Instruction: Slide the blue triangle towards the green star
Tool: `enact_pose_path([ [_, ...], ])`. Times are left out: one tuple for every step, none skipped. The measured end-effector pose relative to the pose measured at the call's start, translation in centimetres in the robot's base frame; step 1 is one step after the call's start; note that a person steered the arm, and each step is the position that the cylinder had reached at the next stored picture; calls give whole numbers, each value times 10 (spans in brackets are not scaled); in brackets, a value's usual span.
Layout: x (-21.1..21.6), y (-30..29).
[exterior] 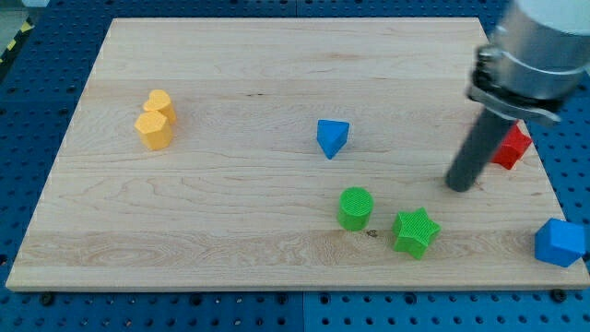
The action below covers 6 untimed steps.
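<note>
The blue triangle (332, 137) lies near the middle of the wooden board (230, 74). The green star (415, 231) lies toward the view's bottom right of it, near the board's lower edge. My tip (458, 186) is on the board at the view's right, well to the right of the blue triangle and above and to the right of the green star. It touches no block.
A green cylinder (355, 207) stands just left of the star. A red block (510, 146) is partly hidden behind the rod at the right edge. A blue cube (559, 243) sits at the lower right corner. Two yellow blocks (155, 120) sit together at the left.
</note>
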<state>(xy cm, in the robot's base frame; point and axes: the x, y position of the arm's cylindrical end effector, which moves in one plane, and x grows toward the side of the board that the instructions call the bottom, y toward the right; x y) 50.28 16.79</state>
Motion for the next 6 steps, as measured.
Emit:
enact_pose_path([
  [-5, -56],
  [-5, -109],
  [-19, -157],
  [-66, -169],
  [-83, -145],
  [-50, -74],
])
